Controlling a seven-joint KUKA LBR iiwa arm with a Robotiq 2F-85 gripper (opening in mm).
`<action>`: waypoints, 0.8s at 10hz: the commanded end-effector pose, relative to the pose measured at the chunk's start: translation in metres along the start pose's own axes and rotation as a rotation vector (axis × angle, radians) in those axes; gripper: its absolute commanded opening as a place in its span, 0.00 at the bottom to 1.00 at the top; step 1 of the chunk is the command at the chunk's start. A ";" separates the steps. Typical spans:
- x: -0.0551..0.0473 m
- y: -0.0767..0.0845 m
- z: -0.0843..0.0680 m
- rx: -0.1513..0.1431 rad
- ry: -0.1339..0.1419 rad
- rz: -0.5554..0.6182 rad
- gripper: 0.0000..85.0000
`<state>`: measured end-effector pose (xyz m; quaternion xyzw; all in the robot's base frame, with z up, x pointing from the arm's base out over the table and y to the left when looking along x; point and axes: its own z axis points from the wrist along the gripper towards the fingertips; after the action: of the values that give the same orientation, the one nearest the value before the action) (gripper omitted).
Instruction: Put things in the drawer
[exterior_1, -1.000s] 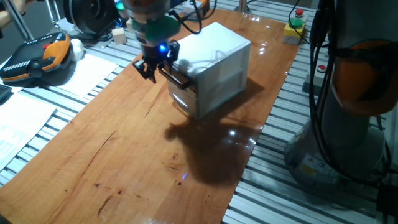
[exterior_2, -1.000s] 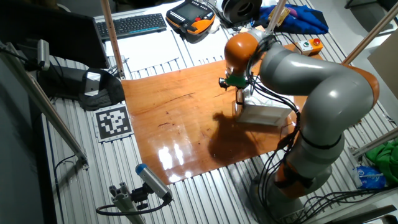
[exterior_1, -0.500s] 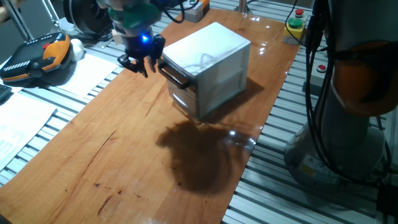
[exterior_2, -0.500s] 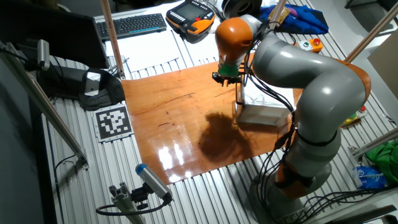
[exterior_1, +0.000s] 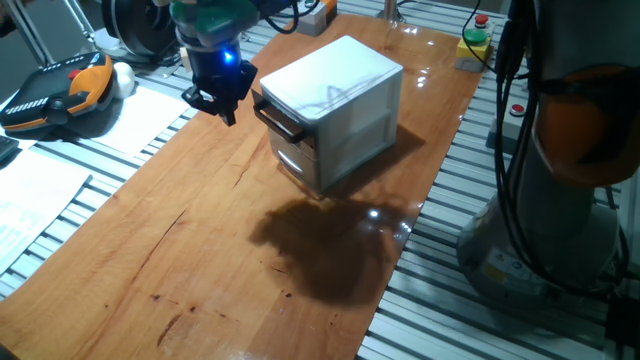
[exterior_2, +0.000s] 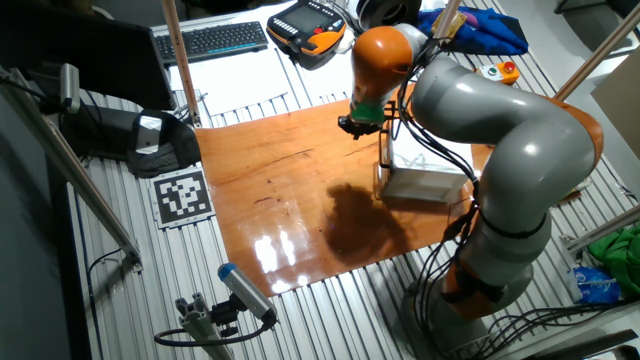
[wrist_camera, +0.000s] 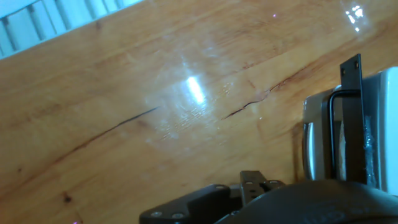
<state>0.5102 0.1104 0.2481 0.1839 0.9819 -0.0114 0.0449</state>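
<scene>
Black two-finger gripper (exterior_1: 220, 98) hangs above the glossy orange-brown wooden desk (exterior_1: 200, 250), just left of the small white box-shaped cabinet (exterior_1: 335, 105), clear of it. The fingers look close together with nothing visible between them, and they are fully closed. Blue light glows on the wrist above it. In the other fixed view the gripper (exterior_2: 357, 124) sits off the cabinet's (exterior_2: 420, 172) handle side.

Upper white drawer with the black bar handle (exterior_1: 283, 122) is pulled out a little from the cabinet front; the lower drawer (exterior_1: 298, 163) below it sits flush. Hand view shows the drawer handle (wrist_camera: 350, 118) at the right edge and bare desk (wrist_camera: 155, 106) with dark cracks in the grain to the left.

Small pale wooden cube: on the metal rails just beyond the desk edge, partly hidden behind the gripper in one fixed view; not held.

Orange-and-black teach pendant (exterior_1: 55, 92) lies far left, off the desk.
</scene>
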 end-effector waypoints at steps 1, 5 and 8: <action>0.000 0.003 -0.006 0.005 0.004 -0.005 0.00; 0.009 0.011 -0.023 0.001 0.022 -0.050 0.00; 0.009 0.009 -0.024 0.023 0.003 -0.132 0.00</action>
<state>0.5022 0.1235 0.2715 0.1195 0.9917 -0.0244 0.0403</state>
